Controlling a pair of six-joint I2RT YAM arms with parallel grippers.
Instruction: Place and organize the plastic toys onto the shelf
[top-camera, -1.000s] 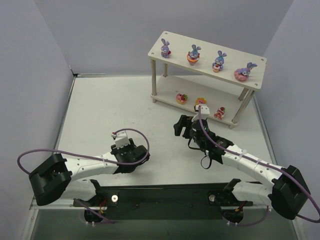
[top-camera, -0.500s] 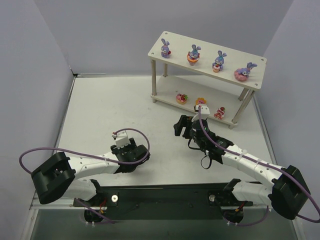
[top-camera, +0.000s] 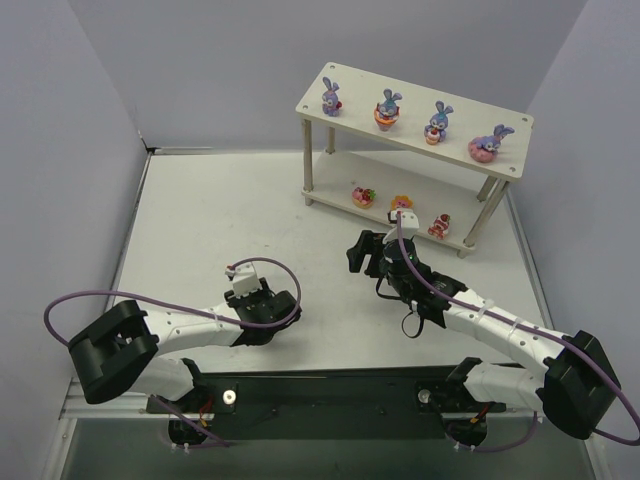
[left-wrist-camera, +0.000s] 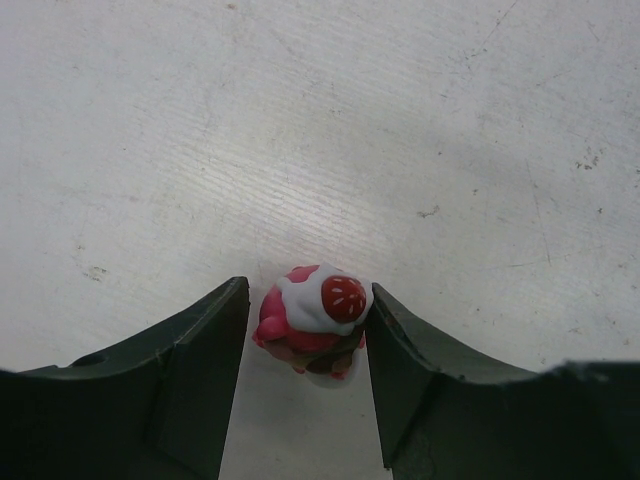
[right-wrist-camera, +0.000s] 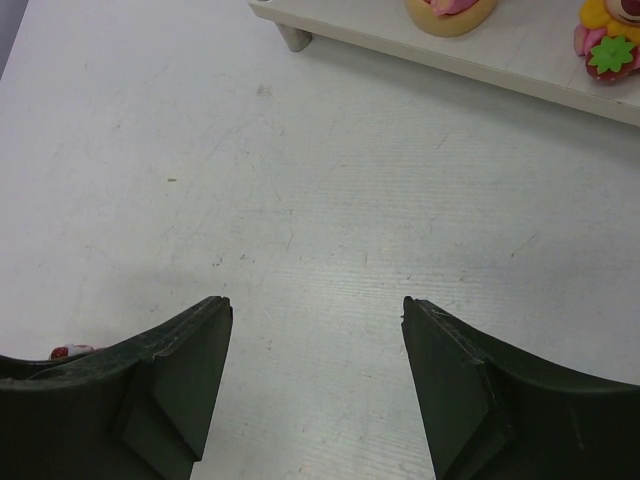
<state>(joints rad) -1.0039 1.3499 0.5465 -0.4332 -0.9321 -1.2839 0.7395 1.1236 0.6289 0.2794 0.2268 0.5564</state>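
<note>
We're looking down on the tabletop (top-camera: 220, 210), and the shelf (top-camera: 360, 105) stands at its far right side. Four purple bunnies line its top board: one (top-camera: 331, 97) at the left end, a second (top-camera: 388, 110) and a third (top-camera: 437, 122) in the middle, and a fourth (top-camera: 490, 145) on a pink ring at the right end. On the lower board we see three more small toys, a pink one (top-camera: 362, 195), a yellow-and-pink one (top-camera: 402, 203) and a red-and-pink one (top-camera: 439, 225).

Now to the left arm (top-camera: 190, 325), which lies low across the near left of the tabletop, well apart from the shelf. From its wrist view we get the cupcake toy (left-wrist-camera: 318, 315): pink body, white icing, a red strawberry on top. It sits between the left jaws, which are drawn in narrow on it. One finger (left-wrist-camera: 415, 380) presses its side and the other finger (left-wrist-camera: 200, 370) is just short of the opposite side. The toy is low over the scuffed white surface, and we can't tell whether it's touching it.

Over to the right arm (top-camera: 480, 315), which reaches in from the near right, its head just in front of the shelf. Its right jaws stand wide apart with nothing between them, only bare tabletop showing past the dark fingertips (right-wrist-camera: 215, 320). At the top of that wrist view we catch the edge of the shelf's lower board with two of the toys on it.
</note>
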